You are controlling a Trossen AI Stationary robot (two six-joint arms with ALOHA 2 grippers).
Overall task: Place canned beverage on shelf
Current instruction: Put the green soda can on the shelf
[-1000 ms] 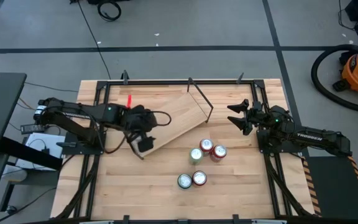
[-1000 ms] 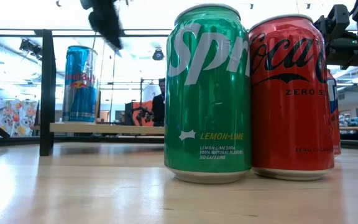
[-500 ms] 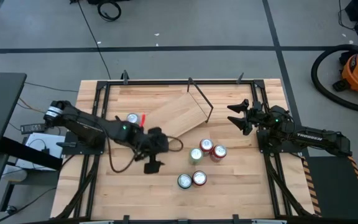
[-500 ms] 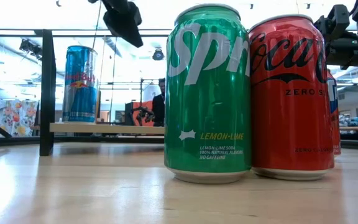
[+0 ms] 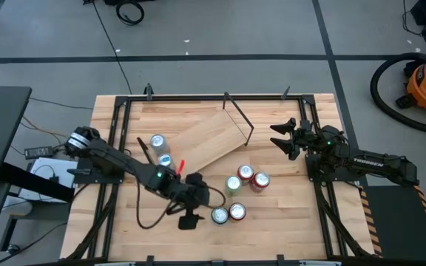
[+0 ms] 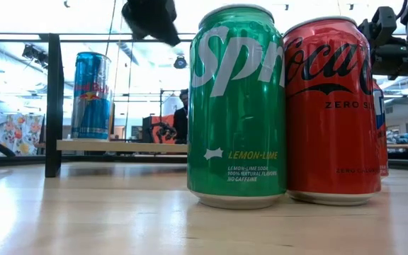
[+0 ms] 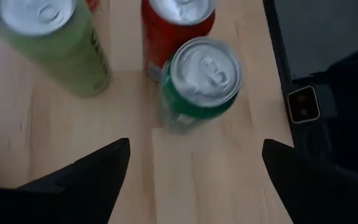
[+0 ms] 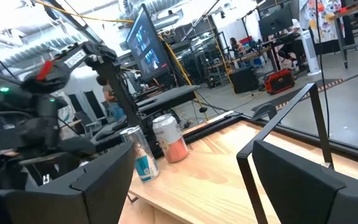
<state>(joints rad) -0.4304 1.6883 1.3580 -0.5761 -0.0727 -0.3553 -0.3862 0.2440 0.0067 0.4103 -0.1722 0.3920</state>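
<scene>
Left claw (image 5: 191,219) is spread open and empty, hovering over the tabletop (image 5: 272,236) just beside the green can (image 7: 202,78), which stands upright w/ its long axis vertical, directly ahead between the fingers' line of approach. Left arm is nearer; right claw (image 5: 281,138) waits open, well apart. Labels: green can reads "LEMON-LIME"; red can (image 6: 331,106) reads "ZERO". Blue can (image 6: 91,95), approx. Red Bull lettering, already stands on the shelf (image 5: 209,137).

Evenly bright overhead light; soft shadows beside the green can (image 6: 236,106). Blown-out white glare behind that can. Motion-blurred green can top in left wrist view; blurred left end effector (image 6: 151,18) above.
</scene>
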